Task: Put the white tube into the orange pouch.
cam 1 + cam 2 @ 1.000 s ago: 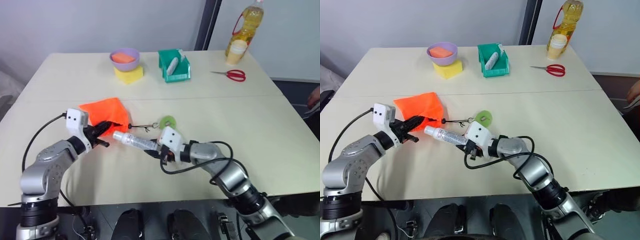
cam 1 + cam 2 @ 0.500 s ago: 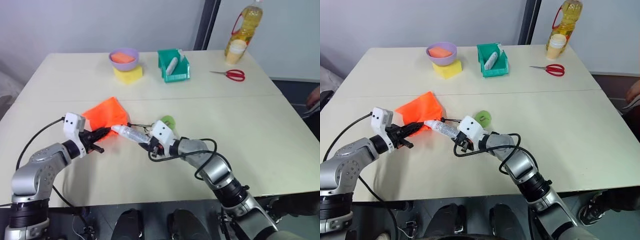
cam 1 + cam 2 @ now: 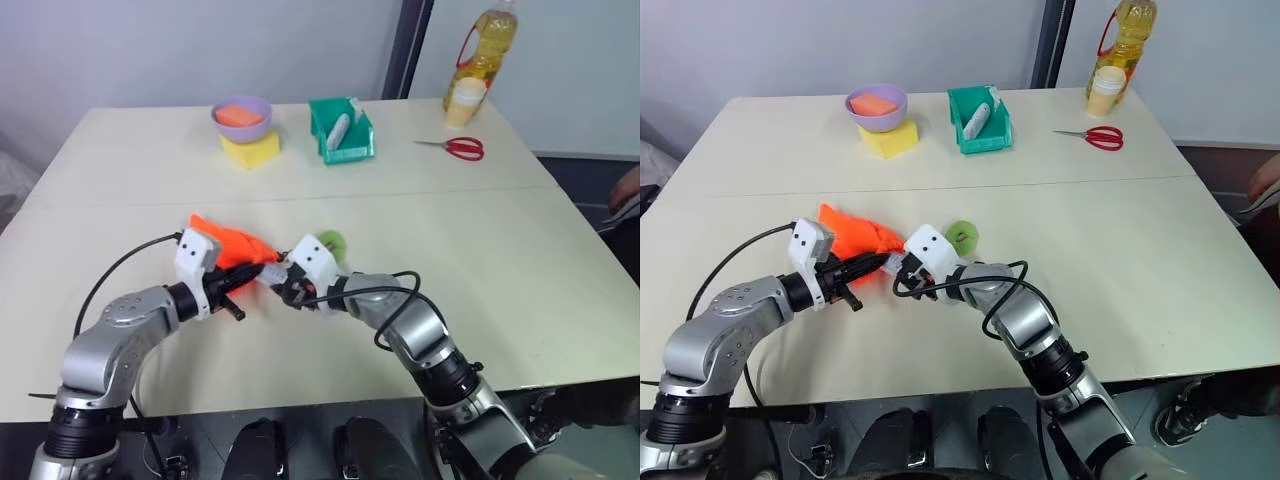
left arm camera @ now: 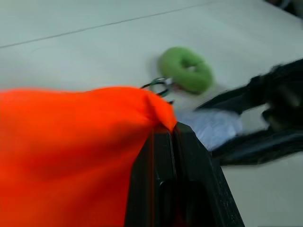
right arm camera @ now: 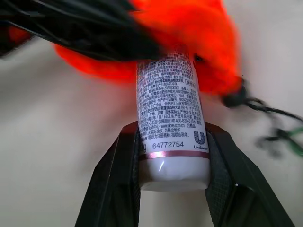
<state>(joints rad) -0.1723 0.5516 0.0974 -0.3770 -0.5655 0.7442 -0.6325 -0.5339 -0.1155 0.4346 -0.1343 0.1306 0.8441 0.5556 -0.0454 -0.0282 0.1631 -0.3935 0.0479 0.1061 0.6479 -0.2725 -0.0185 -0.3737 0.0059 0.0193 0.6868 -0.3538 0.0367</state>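
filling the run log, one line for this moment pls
phase: insertion | left gripper: shut on orange pouch edge | right gripper: shut on white tube, tip at pouch mouth

Left claw [image 4: 173, 142] clamped closed, right claw [image 5: 173, 156] gripping, tips nearly meeting

The scene is lit evenly and softly from above, and only faint, short shadows are cast on the pale cream tabletop [image 3: 480, 260]. In the left wrist view the bright orange fabric pouch [image 4: 71, 142] and the round green disc [image 4: 185, 74] are rendered blurred. In the right wrist view the grey printing on the small white plastic tube [image 5: 169, 106] is sharp, while its surroundings are smeared.
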